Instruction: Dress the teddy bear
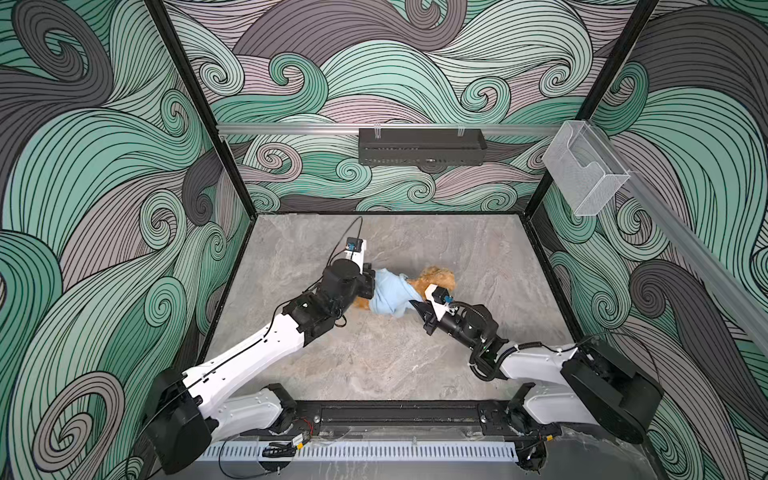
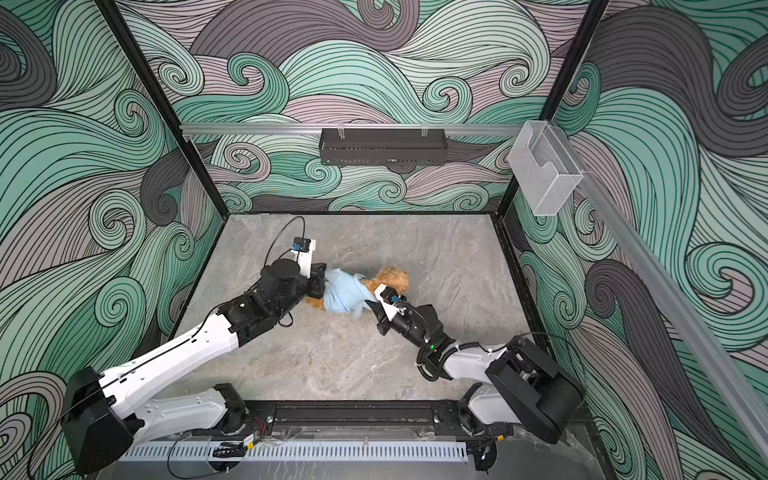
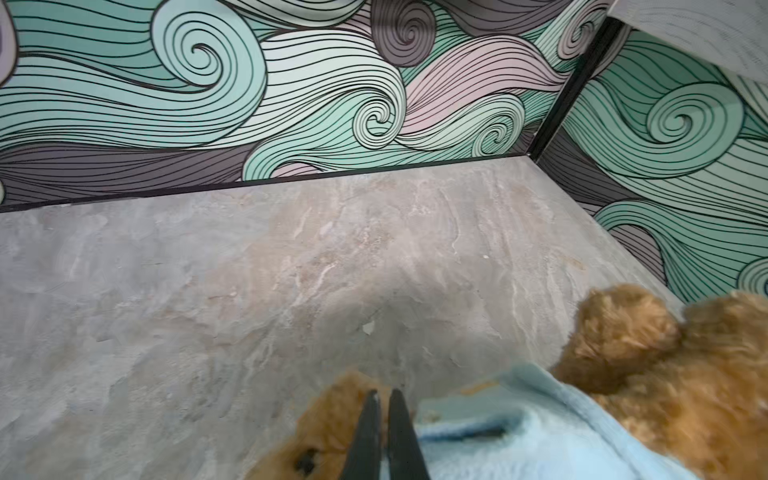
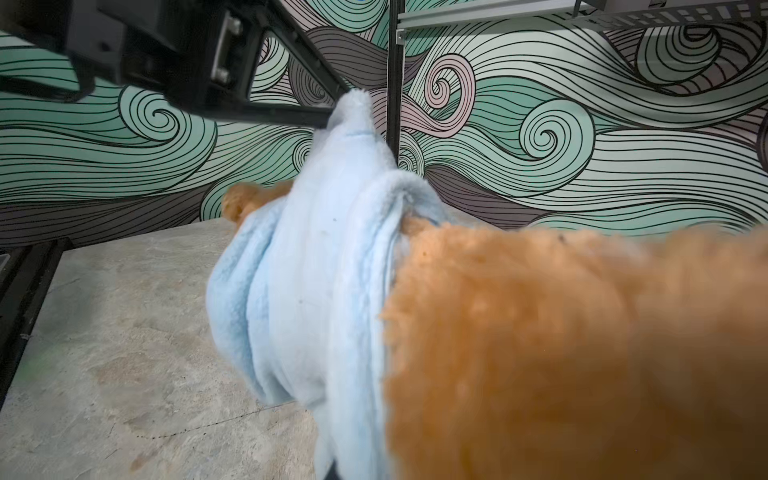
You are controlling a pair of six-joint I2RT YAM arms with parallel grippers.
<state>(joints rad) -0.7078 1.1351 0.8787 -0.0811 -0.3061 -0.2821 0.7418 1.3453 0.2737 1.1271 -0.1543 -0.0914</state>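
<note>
Left gripper (image 1: 373, 277): left of frame centre in both top views. Its fingers (image 3: 365, 432) are pressed together. In the right wrist view its tips pinch the raised peak of the garment.
Light-blue garment (image 1: 390, 296): at frame centre, wrapped around the bear's middle and bunched in folds (image 4: 311, 270). One edge is drawn up towards the left gripper.
Teddy bear (image 1: 437, 277): at the centre of both top views, over the grey table (image 1: 374, 365). Its golden-brown fur shows on either side of the garment. The curly end (image 2: 392, 277) points to the right of the frame.
Right gripper (image 1: 415, 306): just below and right of centre, its tip against the garment's lower right edge. It grips the garment.
</note>
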